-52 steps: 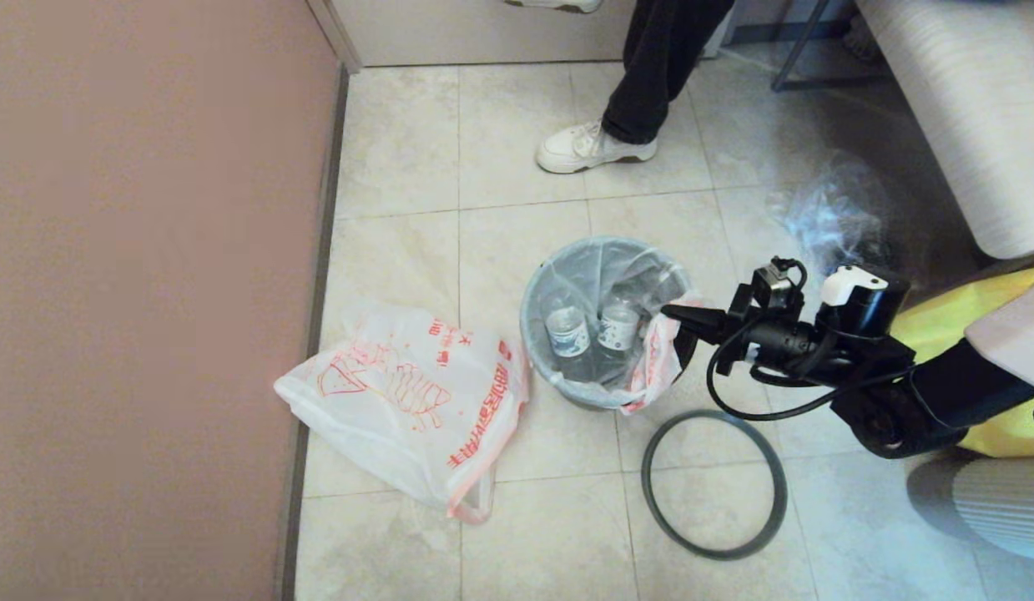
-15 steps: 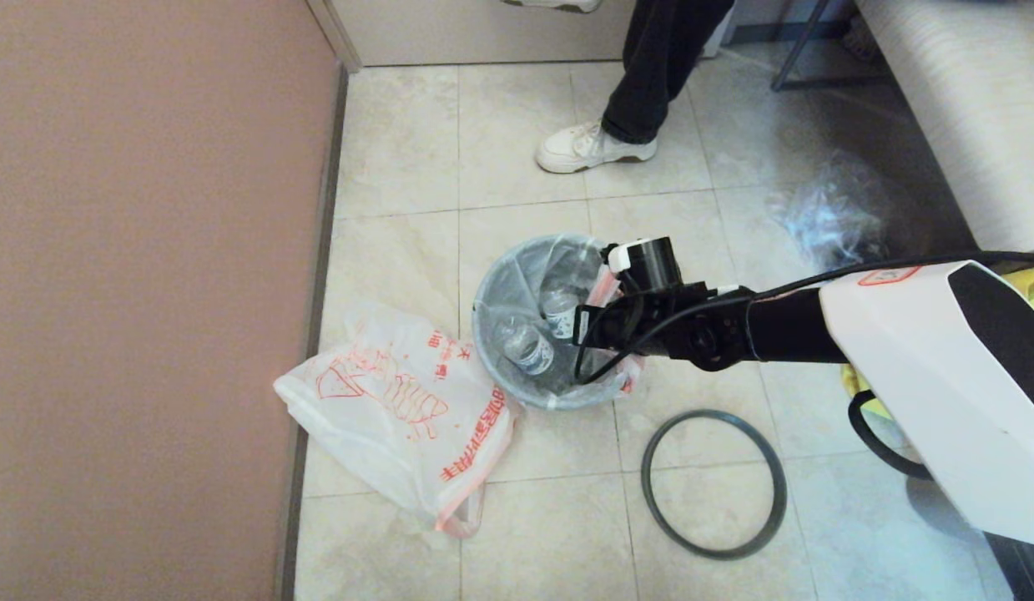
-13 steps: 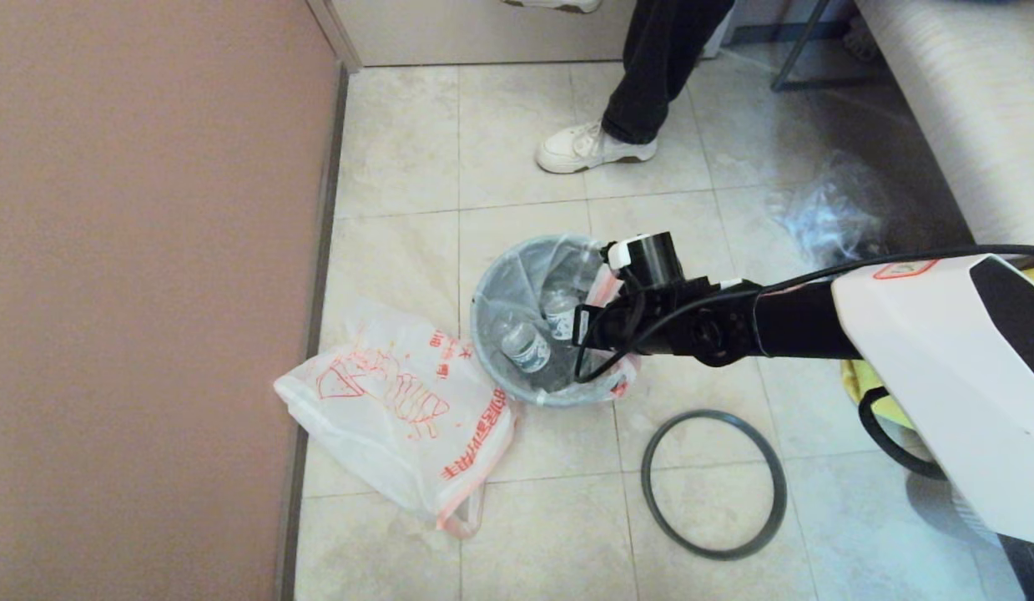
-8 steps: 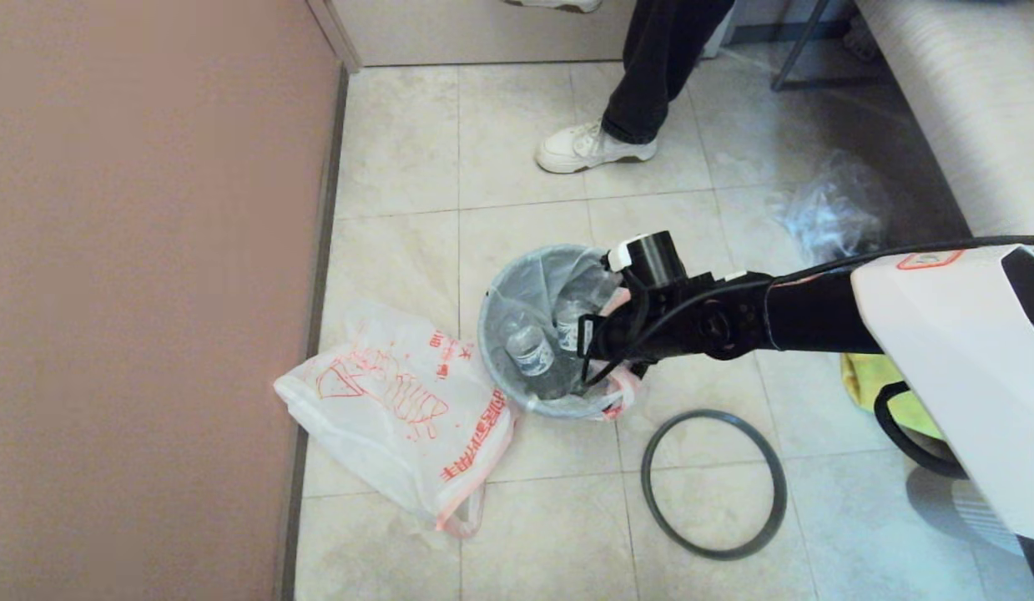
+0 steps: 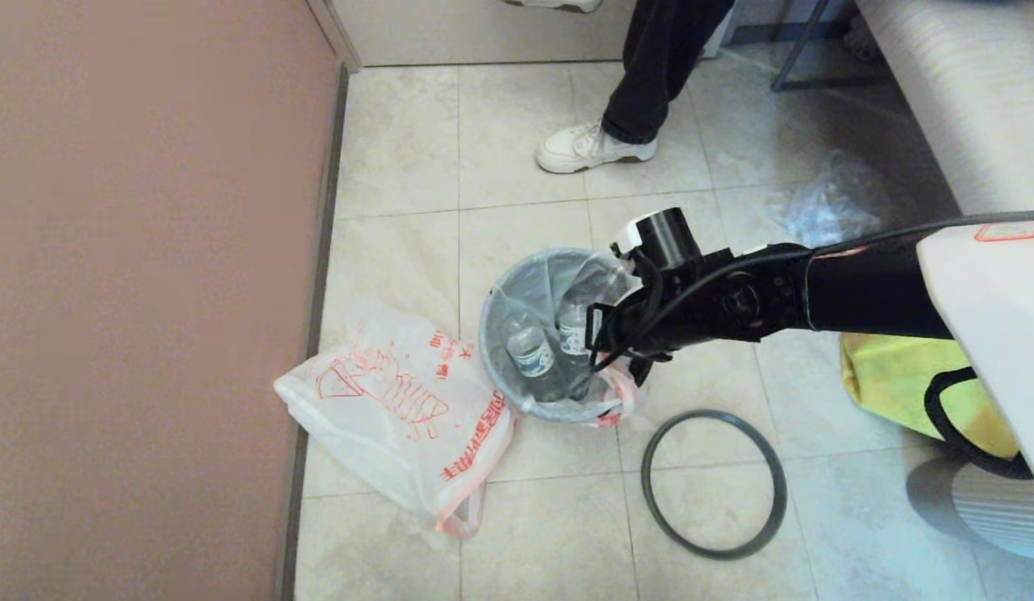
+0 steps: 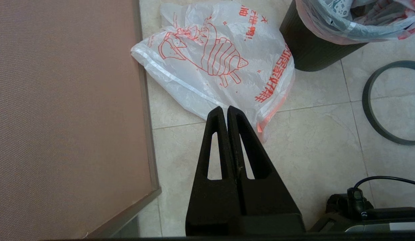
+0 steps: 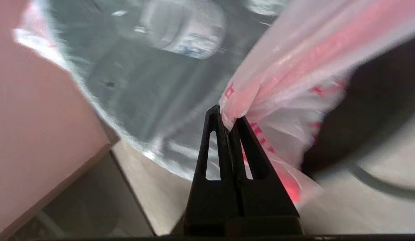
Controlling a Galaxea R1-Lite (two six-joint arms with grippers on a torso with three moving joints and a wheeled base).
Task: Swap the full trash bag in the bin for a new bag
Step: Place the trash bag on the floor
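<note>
Head view: bin (image 5: 517,399) tilted left; right gripper (image 7: 228,115) pinching full trash bag (image 7: 287,97).

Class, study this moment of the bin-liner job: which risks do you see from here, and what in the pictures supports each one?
1. The right gripper pinches only one thin edge of the full bag. With the bottles' weight, the plastic may tear or slip out.
2. The bag's edge is still draped over the rim of the bin, so a one-sided pull might tip the light bin.
3. The new bag lies against the bin and could be dragged or crumpled if it shifts.
</note>
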